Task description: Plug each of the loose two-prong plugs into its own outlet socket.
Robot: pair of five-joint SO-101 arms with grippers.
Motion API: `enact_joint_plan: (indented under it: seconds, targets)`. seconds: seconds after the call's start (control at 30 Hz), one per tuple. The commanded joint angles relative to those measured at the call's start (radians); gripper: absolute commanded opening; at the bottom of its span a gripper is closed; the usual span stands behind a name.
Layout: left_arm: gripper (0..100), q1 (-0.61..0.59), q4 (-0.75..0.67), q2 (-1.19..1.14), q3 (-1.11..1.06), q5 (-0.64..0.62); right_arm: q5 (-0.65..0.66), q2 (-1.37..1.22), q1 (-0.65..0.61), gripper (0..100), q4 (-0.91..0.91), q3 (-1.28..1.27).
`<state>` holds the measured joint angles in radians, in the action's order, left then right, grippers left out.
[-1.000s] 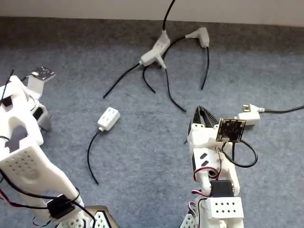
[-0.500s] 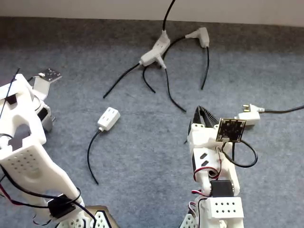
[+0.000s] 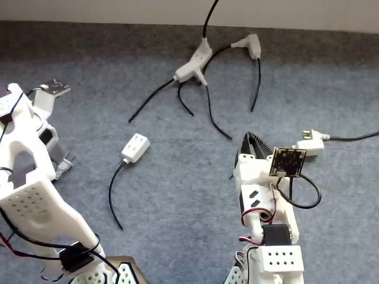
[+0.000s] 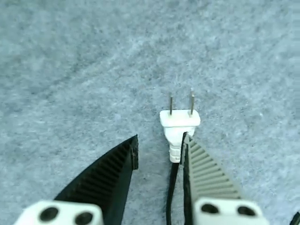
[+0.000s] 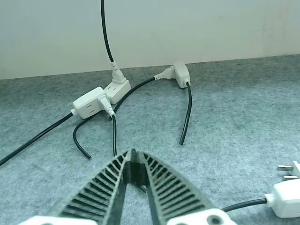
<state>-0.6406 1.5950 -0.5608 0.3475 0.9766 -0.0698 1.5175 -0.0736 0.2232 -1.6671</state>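
A loose white two-prong plug (image 4: 180,123) lies on the grey carpet, prongs pointing away from my left gripper (image 4: 161,139). That gripper is open, with the plug's black cord running along one finger (image 4: 206,173). In the high view the left gripper (image 3: 59,156) hangs at the far left. A white outlet socket (image 3: 135,147) with a black cord lies mid-carpet. My right gripper (image 5: 134,161) is shut and holds nothing. A second loose plug (image 3: 311,142) (image 5: 287,190) lies just right of the right gripper (image 3: 251,142).
At the back lies a white outlet block (image 3: 192,66) (image 5: 91,104) with cords plugged into it, and another with a plug in it (image 3: 249,44) (image 5: 180,74) beside it. Black cords trail over the middle of the carpet. A pale wall borders the far edge.
The left arm has swung a little and its gripper is still low over the carpet at the far left. The right arm has kept still.
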Motion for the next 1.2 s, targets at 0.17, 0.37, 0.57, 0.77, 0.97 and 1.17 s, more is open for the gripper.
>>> enact_joint_plan:
  seconds: [0.17,0.37,0.57,0.77,0.97,1.17]
  targets:
    - [17,-0.024,-0.018,0.005,0.004,0.002,0.014,0.015,-0.004,0.9,0.001,-0.142]
    - [17,-0.005,-0.084,0.007,-0.108,0.002,0.014,0.015,-0.004,0.9,0.001,-0.142]
    - [16,0.002,-0.161,0.007,-0.160,0.002,0.014,0.015,-0.004,0.9,0.001,-0.142]
    - [16,0.007,-0.158,0.016,-0.159,0.002,0.014,0.015,-0.004,0.9,0.001,-0.142]
    - [16,0.010,-0.098,0.016,-0.162,0.002,0.014,0.015,-0.004,0.9,0.001,-0.142]
    - [16,0.010,-0.089,0.016,-0.165,0.002,0.014,0.015,-0.004,0.9,0.001,-0.142]
